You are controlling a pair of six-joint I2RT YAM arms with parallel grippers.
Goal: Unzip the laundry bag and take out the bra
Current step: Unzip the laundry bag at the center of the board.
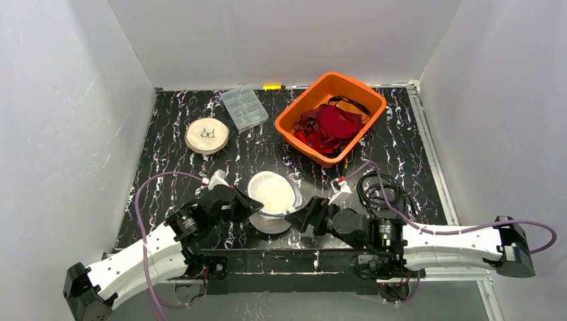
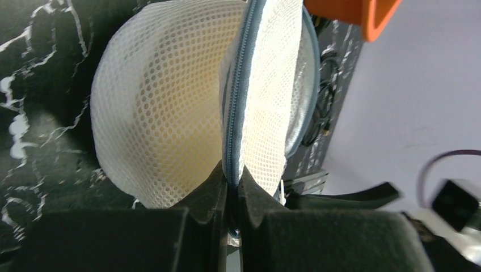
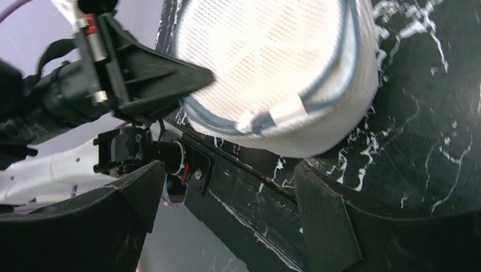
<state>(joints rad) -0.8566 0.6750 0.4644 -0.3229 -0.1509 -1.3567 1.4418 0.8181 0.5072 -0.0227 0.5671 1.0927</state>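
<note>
The laundry bag (image 1: pixel 273 192) is a round white mesh pouch with a grey-blue zip band, lying near the table's front edge between the two arms. My left gripper (image 1: pixel 251 206) is shut on the bag's zip edge (image 2: pixel 235 130), pinching the blue band between its fingertips (image 2: pixel 214 184) in the left wrist view. My right gripper (image 1: pixel 297 217) stands open just right of the bag, nothing between its fingers (image 3: pixel 317 198). In the right wrist view the bag (image 3: pixel 272 62) shows a white tab (image 3: pixel 283 116) on the zip band. The bra is hidden; only a cream tint shows through the mesh.
An orange bin (image 1: pixel 294 124) with dark red garments stands at the back right. A clear compartment box (image 1: pixel 244 108) and a round tan disc (image 1: pixel 207 136) lie at the back left. A coil of black cable (image 1: pixel 381 190) lies right of the right gripper.
</note>
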